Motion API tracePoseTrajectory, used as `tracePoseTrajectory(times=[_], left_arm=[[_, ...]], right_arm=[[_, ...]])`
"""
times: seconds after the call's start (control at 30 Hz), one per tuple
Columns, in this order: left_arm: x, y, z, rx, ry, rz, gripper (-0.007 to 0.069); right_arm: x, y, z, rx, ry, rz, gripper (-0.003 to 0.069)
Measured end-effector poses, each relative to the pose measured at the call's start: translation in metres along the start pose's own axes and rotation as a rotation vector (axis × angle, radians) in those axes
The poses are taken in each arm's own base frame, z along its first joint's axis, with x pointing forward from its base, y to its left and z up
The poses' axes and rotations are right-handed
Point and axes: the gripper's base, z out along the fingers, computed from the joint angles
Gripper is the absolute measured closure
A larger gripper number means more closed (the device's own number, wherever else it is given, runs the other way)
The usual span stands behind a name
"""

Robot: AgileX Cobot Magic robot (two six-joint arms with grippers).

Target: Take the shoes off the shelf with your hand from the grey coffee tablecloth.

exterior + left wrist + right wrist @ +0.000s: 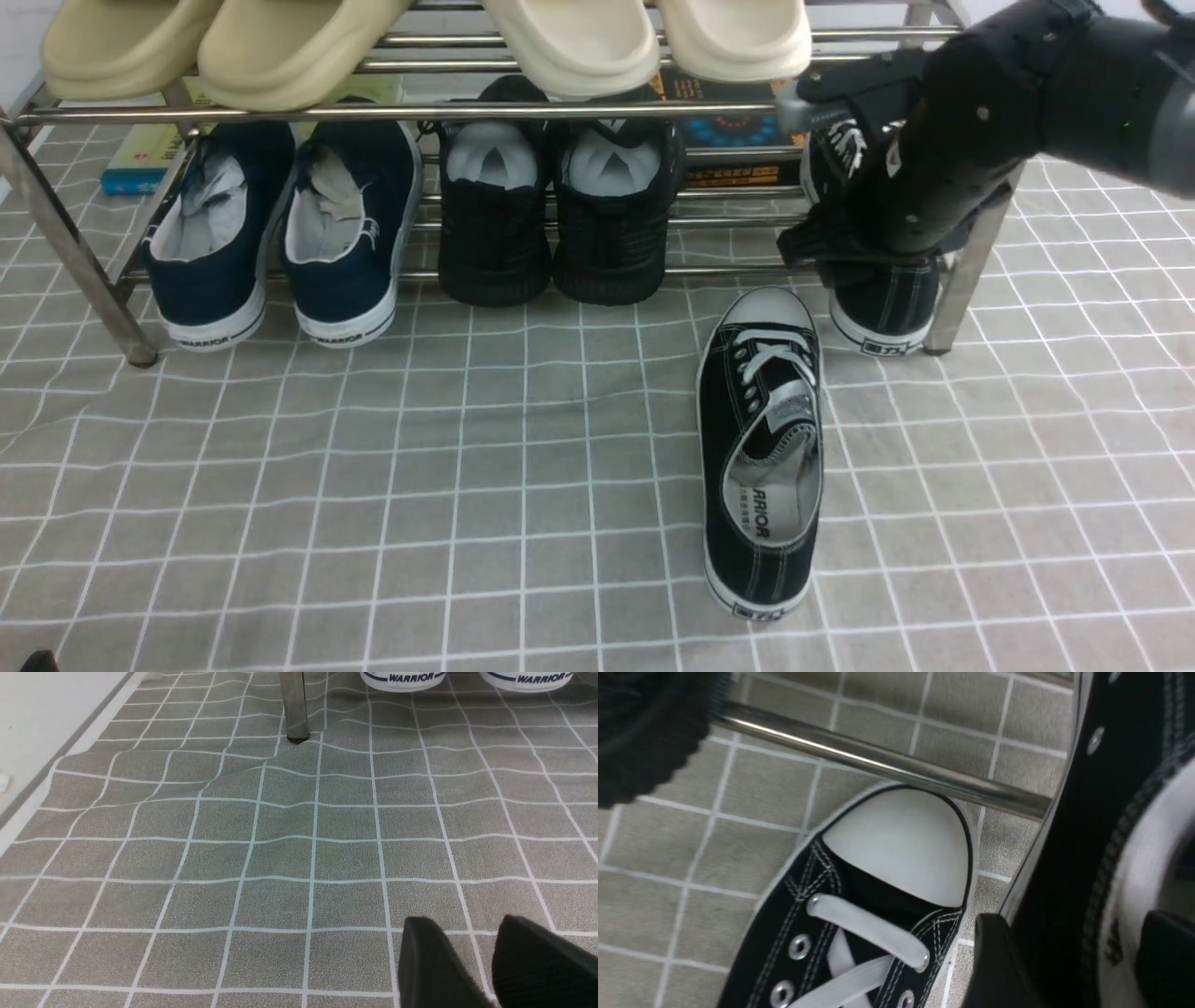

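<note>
At the right end of the shelf (963, 271), the right hand (1073, 924) stands open across the side of the black sneaker (887, 303); better to close firmly, then draw it out slowly.

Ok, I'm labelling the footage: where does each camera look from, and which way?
Front: between the arms, facing forward at the rack; right arm prominent, a black tip lower left.
Left wrist: facing the cloth and a rack leg; left gripper shows.
Right wrist: facing down at the sneakers; right gripper shows.
Front and right wrist share the sneakers.
</note>
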Motion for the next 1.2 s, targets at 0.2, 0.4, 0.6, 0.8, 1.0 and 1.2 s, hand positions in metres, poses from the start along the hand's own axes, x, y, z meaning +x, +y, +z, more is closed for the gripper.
tracePoseTrajectory(times=[0.2, 0.4, 0.6, 0.8, 1.0, 1.2], left_arm=[[0.0, 0.0, 0.0, 0.0, 0.0, 0.0, 0.0384], [0.0, 0.0, 0.0, 0.0, 0.0, 0.0, 0.0384], [0.0, 0.0, 0.0, 0.0, 0.0, 0.0, 0.0384], [0.0, 0.0, 0.0, 0.0, 0.0, 0.0, 0.0384], [0.0, 0.0, 0.0, 0.0, 0.0, 0.0, 0.0384], [0.0, 0.0, 0.0, 0.0, 0.0, 0.0, 0.0384]], right_arm=[[0.005, 0.0, -0.003, -0.009, 0.062, -0.016, 0.061], [0.022, -0.001, -0.072, -0.087, 0.218, -0.01, 0.0653], [0.042, -0.006, -0.129, -0.137, 0.214, -0.008, 0.0653], [0.081, -0.008, -0.132, -0.17, 0.298, 0.012, 0.0652], [0.115, -0.007, -0.101, -0.178, 0.364, 0.033, 0.0648], [0.118, -0.005, -0.08, -0.18, 0.336, 0.045, 0.0643]])
